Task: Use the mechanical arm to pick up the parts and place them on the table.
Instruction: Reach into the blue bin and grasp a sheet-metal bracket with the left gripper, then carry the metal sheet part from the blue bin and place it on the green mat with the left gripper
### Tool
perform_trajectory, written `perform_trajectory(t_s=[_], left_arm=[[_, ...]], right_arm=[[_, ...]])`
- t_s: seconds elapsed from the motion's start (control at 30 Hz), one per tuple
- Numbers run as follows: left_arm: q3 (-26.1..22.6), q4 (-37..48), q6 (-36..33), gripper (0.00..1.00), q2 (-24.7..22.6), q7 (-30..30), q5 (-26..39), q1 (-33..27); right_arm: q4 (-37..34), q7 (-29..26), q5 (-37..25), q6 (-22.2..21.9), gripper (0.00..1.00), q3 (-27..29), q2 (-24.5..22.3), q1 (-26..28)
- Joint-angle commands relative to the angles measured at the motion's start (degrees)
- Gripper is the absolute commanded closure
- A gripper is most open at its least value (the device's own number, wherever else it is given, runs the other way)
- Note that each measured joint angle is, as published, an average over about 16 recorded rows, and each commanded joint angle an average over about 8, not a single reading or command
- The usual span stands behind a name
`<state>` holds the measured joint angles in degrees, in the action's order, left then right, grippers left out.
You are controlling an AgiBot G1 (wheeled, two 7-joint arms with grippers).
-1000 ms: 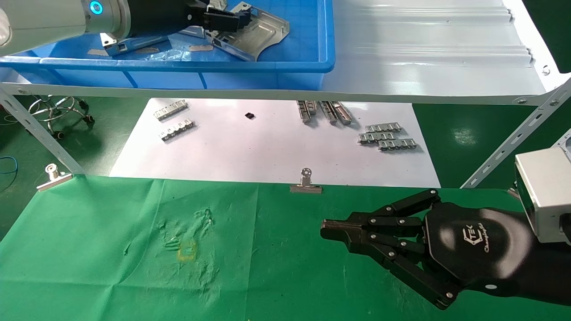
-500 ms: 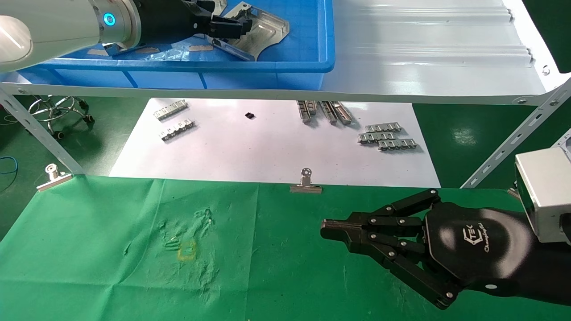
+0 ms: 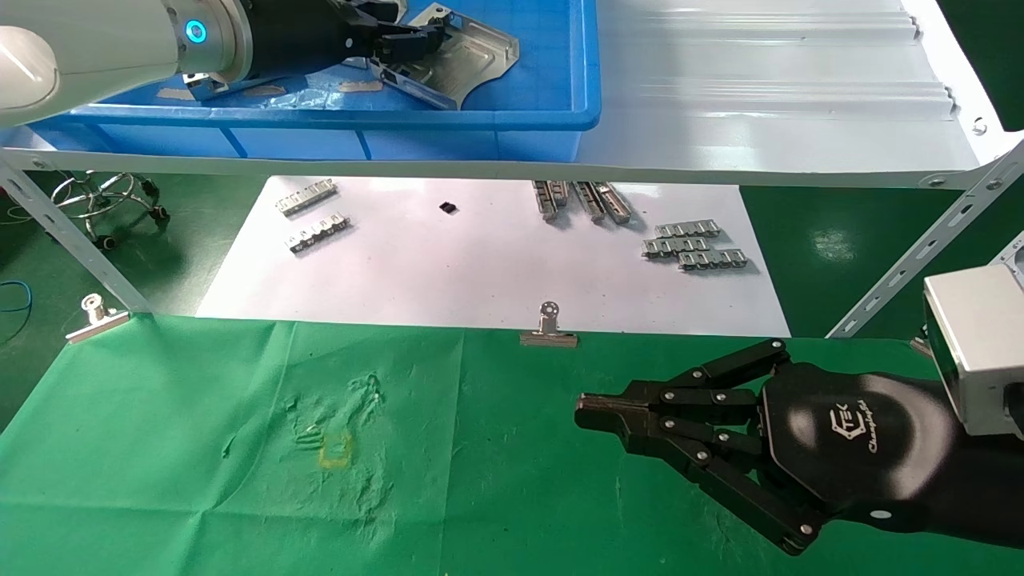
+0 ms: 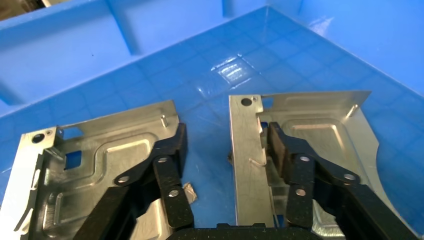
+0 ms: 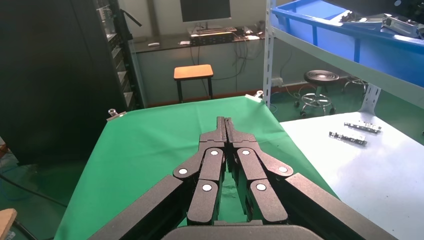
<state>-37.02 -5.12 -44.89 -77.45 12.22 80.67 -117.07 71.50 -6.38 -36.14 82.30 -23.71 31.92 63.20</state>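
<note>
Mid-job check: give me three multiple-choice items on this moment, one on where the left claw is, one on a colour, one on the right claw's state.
1. Where is the left claw?
A. Inside the blue bin, among the parts
B. Over the white sheet
C. On the green table

2. What colour is the cloth on the table?
A. White
B. Green
C. Blue

3. What state is the right claw in?
A. Open wide
B. Shut on a part
C. Shut, holding nothing

Answers:
1. A: the left wrist view shows its open fingers down among two silver parts on the bin floor.
2. B: the clipped cloth is green.
3. C: its fingertips meet over the table with nothing between them.
</note>
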Motion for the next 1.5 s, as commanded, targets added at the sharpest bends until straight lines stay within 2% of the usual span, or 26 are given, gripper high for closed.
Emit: perform_trajectory(t_s=[0.03,0.63,0.9,1.17,1.5], left_arm=[[-0.25,0.02,0.06,1.00,0.01,0.15,0.11,-0.04],[-1.12,-0.18,0.11,1.00,0.25,1.43,-0.62,-0.20],[-0.21,-0.41,-2.94,1.00,1.28,0.21,-2.48,-2.15],[1.51,-1.08,-13.14,1.00,5.18,-4.18,-5.32,-4.25],[2.55,-2.92,-32.42,1.00,12.92,-14.99,-7.55,-3.90]], right_arm=[[0.00,0.00,0.00,0.00,1.00,0.00,0.00,0.00],[0.00,0.00,0.00,0.00,1.00,0.00,0.00,0.00],[0.00,0.00,0.00,0.00,1.00,0.00,0.00,0.00],[0.00,0.00,0.00,0.00,1.00,0.00,0.00,0.00],[0.00,0.00,0.00,0.00,1.00,0.00,0.00,0.00]])
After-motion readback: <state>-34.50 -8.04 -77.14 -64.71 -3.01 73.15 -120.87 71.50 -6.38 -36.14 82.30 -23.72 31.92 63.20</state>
